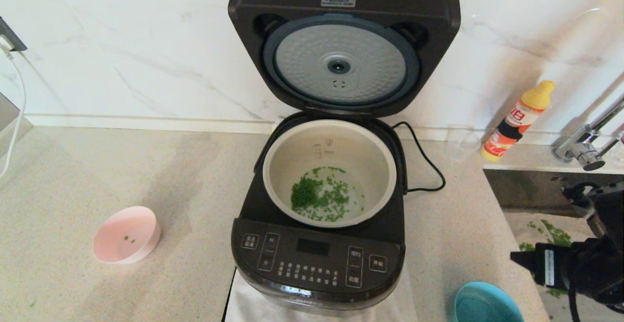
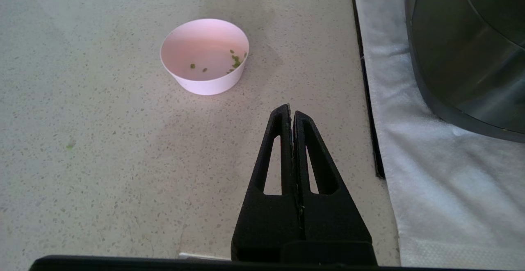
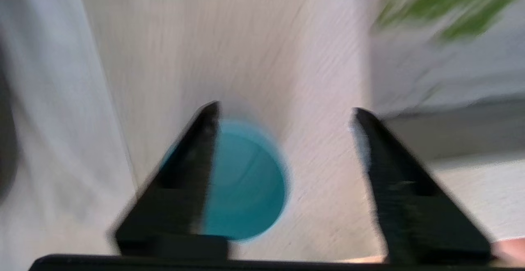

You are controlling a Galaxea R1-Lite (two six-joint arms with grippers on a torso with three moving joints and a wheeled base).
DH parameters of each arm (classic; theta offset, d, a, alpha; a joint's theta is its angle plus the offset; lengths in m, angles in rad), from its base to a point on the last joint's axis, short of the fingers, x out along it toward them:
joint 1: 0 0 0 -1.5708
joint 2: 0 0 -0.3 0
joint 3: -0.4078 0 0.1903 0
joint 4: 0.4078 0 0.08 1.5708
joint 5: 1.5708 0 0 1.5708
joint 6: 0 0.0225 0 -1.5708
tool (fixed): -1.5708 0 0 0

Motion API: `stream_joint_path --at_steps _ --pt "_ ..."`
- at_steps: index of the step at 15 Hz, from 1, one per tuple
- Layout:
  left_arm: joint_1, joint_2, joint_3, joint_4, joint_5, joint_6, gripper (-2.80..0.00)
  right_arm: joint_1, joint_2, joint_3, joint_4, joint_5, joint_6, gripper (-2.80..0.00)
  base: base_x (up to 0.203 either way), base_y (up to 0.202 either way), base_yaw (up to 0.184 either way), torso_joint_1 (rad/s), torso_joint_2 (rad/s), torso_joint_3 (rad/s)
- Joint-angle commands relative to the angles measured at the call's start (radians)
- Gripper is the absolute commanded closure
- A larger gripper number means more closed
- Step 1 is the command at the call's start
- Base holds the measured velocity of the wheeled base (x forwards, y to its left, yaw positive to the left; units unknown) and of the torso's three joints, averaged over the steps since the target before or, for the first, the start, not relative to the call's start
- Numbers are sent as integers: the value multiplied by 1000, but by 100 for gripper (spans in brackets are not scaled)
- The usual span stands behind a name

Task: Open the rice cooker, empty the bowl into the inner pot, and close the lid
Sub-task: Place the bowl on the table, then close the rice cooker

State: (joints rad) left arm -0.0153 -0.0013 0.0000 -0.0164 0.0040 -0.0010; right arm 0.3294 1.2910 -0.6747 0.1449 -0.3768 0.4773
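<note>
The rice cooker (image 1: 319,258) sits mid-counter toward the back wall, its lid (image 1: 343,44) standing upright and wide open. Inside, the inner pot (image 1: 329,172) shows green bits scattered across its bottom. The right gripper (image 3: 283,181) hangs above the counter's front right edge with fingers spread wide, holding nothing; the teal bowl (image 3: 242,181) stands on the counter below it, partly behind one finger. Over by the left front of the counter (image 1: 73,176) sits the pink bowl (image 2: 204,55), with only a few green bits inside. The left gripper (image 2: 291,115) is pressed closed and empty, parked above the counter near the pink bowl.
</note>
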Motion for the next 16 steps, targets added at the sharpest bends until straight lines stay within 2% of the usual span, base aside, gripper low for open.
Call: stream_joint_path --at_steps 1,3,6,10,12,14,16 --pt "0 1 6 0 1 -1 0 0 -64 -87 14 -62 -33 0 0 0 0 0 0 0" --pt "0 1 6 0 1 -1 0 -1 -72 -171 13 -126 -103 0 0 0 0 0 0 0" --pt "0 1 6 0 1 -1 0 -2 -153 -298 -11 -237 -300 0 0 0 0 0 0 0" --pt "0 1 6 0 1 -1 0 -12 -393 -304 -29 -355 -539 0 0 0 0 0 0 0" --pt "0 1 6 0 1 -1 0 -118 -501 -264 -40 -378 -589 0 0 0 0 0 0 0" --pt "0 1 6 0 1 -1 0 -211 -637 -199 -51 -381 -601 0 0 0 0 0 0 0" --pt "0 1 6 0 1 -1 0 -299 -783 -63 -57 -359 -604 0 0 0 0 0 0 0"
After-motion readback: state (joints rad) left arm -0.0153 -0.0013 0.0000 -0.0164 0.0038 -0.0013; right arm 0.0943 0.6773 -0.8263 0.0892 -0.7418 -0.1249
